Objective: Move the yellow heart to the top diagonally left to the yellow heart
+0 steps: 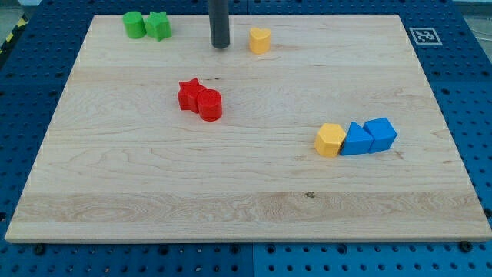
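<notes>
Tabletop (254,177): wide wooden board. At its 12 o'clock edge, yellow heart (260,39). Still the approach step, by judgement: heart not yet touched.

Rod upright, dropping straight from the view's top; my tip (221,46) planted at 9 o'clock of the heart, near but apart. No pincer on this rig, so nothing released or clenched.

Next move probably calls for staying on the heart's 9 o'clock side, then pushing toward 3 o'clock.
</notes>
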Controlling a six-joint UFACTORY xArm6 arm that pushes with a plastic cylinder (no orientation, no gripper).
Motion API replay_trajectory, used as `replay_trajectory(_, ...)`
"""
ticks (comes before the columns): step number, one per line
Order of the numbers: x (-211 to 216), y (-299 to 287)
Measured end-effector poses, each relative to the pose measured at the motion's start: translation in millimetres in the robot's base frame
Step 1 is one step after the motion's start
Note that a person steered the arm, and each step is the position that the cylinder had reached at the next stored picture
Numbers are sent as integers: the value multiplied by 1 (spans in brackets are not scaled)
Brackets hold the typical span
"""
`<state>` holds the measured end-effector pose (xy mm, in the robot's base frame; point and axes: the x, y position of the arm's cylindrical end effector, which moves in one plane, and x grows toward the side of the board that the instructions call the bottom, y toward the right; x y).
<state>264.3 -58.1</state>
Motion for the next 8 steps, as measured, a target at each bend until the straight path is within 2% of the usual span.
replay_trajectory(1,-22,-7)
replay_trajectory(2,-31,15)
replay_trajectory(3,-31,37)
replay_trajectory(6,-6,42)
replay_trajectory(8,-15,68)
